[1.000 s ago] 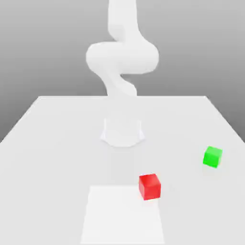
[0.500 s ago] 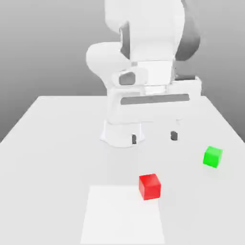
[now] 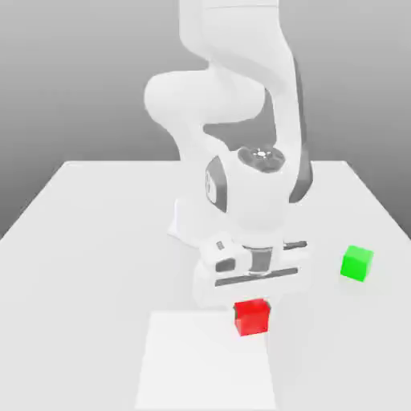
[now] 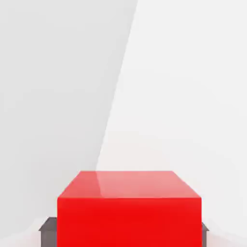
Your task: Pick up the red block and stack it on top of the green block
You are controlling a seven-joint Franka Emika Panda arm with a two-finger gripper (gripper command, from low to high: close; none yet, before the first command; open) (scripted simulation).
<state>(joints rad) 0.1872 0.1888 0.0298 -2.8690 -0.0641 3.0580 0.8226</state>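
Gripper (image 3: pixel 252 308) clamped on red block (image 3: pixel 252 318), pads (image 4: pixel 48 234) touching opp. sides, open just a block's width. Block's at approx. 5 o'clock in ext. view; green block (image 3: pixel 356 263) at 4 o'clock, well apart, nothing on top.

Backdrop (image 3: pixel 96 80): plain grey, paler toward the top, darker low down behind the table. Table (image 3: pixel 88 273): broad, flat, near-white; far edge straight, sides spreading toward the viewer. On its near part, a whiter patch (image 3: pixel 205 369), four-sided, straight-edged, wider at the near end. Hand view: one slanting line divides light grey surface from whiter. Light: bright, even; table tones nearly washed out.
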